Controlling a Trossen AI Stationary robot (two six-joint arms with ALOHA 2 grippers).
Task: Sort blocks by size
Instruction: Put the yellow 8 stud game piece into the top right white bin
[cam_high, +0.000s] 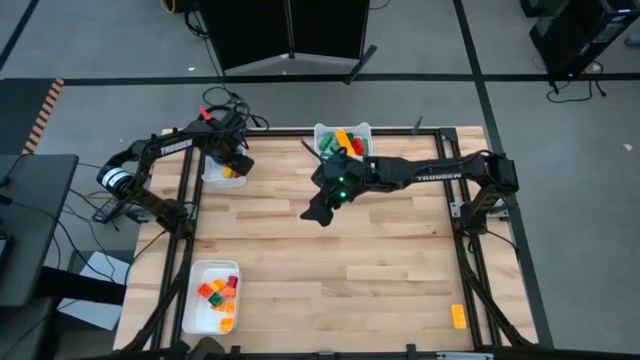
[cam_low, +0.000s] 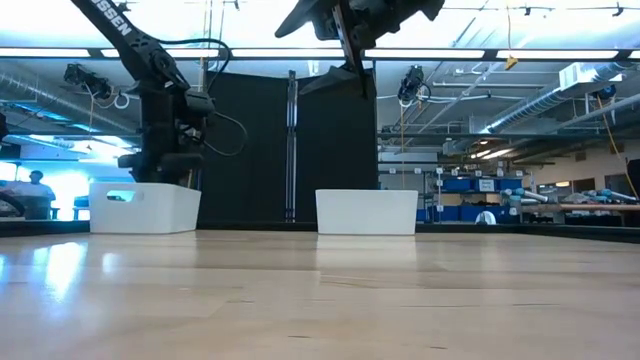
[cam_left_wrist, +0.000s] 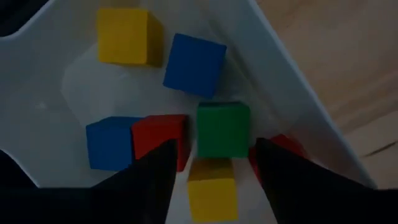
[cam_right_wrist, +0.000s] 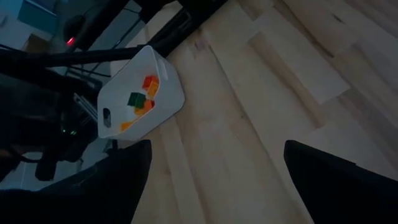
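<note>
High view: the left gripper hangs over the far-left tray, the right gripper spreads wide above bare table, blocks fill the far-centre tray, more lie in the near-left tray, an orange block lies lengthwise near-right, and white arm lettering is legible only in part. Low view: both far trays appear side-on, contents hidden. Left wrist view: parted fingers hold nothing above cube-like blocks; right wrist view: wide fingers frame bare table, a tray of blocks at upper left.
</note>
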